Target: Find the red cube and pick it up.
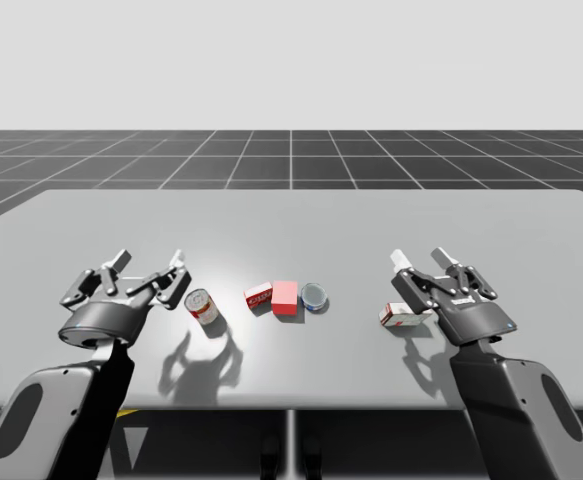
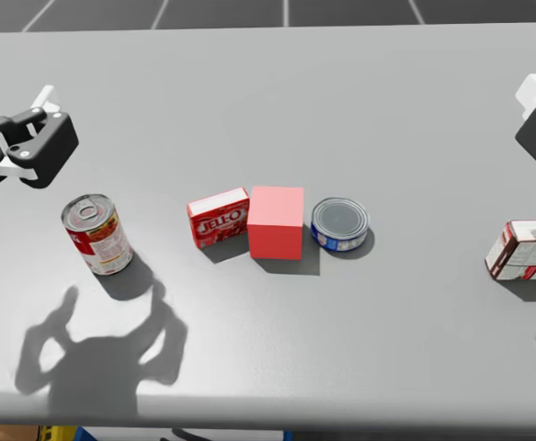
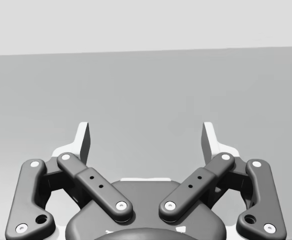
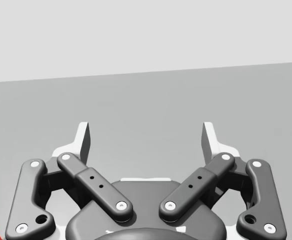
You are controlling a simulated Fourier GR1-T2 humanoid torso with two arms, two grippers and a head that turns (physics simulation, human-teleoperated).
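The red cube (image 1: 285, 298) (image 2: 276, 223) rests on the grey table (image 1: 301, 220) near its middle, touching a small red box (image 2: 219, 218) on its left, with a flat blue tin (image 2: 339, 223) close on its right. My left gripper (image 1: 151, 262) (image 3: 146, 137) hovers open, well left of the cube and just behind an upright red can (image 1: 202, 306) (image 2: 96, 233). My right gripper (image 1: 419, 258) (image 4: 146, 137) hovers open far to the cube's right. Nothing lies between either gripper's fingers.
A white and red box (image 1: 403, 316) (image 2: 528, 250) lies on its side under my right hand. The table's front edge (image 2: 249, 424) runs close in front of the arms' shadows. Bare table stretches behind the row of objects.
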